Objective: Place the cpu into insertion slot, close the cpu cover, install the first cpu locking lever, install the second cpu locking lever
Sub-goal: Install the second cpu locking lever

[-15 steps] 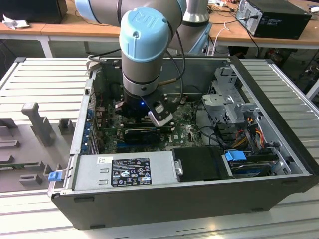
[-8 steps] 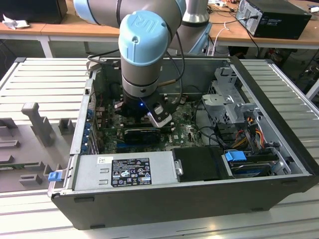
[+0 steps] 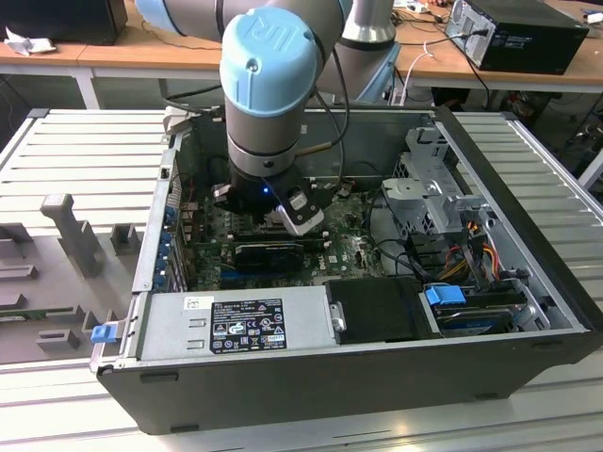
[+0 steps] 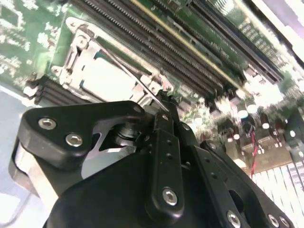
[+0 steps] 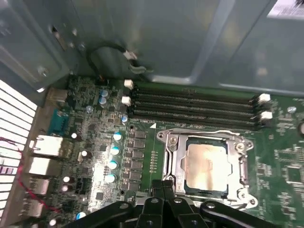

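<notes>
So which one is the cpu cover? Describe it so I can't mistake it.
Inside the open computer case, on the green circuit board, find the long black memory slots. Beside them sits the cpu cover: a silvery square metal frame lying around the pale cpu, unlike the narrow slots.

Memory slots (image 5: 194, 102) (long, black) lie beside blue-topped capacitors (image 5: 114, 156).

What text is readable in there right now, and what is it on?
Black label on the power supply: print too small to read.
White sticker beside it: too small to read.
White label on the case wall, first wrist view: blurred.
Cpu: no legible marking.
</notes>
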Controlling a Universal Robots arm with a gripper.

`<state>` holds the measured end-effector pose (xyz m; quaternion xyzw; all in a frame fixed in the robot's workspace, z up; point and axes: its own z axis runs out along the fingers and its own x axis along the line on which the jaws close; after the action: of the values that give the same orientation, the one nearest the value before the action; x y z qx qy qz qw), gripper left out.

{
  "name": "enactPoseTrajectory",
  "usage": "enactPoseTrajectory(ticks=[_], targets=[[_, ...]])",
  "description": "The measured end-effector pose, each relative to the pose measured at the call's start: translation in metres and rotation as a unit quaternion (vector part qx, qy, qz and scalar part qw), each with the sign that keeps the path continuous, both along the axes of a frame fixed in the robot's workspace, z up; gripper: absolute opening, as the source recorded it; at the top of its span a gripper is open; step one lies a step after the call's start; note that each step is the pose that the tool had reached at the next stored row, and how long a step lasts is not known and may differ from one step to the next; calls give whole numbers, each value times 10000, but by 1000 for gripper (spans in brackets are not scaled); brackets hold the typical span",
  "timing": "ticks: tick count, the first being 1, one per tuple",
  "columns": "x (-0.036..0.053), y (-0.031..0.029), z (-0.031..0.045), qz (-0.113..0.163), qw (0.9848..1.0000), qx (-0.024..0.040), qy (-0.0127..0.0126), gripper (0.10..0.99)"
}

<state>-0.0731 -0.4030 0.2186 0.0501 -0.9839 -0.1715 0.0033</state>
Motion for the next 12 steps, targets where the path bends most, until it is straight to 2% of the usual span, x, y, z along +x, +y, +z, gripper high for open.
enactPoseTrajectory(ticks=[4, 5, 6, 7, 8, 12], targets=[[0, 1, 137, 0, 10000, 1, -1, 106], [8, 1, 151, 1, 10000, 2, -1, 106], [42, 2, 152, 0, 10000, 2, 2, 106], [131, 1, 181, 0, 10000, 1, 7, 106], [140, 1, 267, 0, 10000, 2, 7, 106], [250, 1, 267, 0, 10000, 1, 19, 106]])
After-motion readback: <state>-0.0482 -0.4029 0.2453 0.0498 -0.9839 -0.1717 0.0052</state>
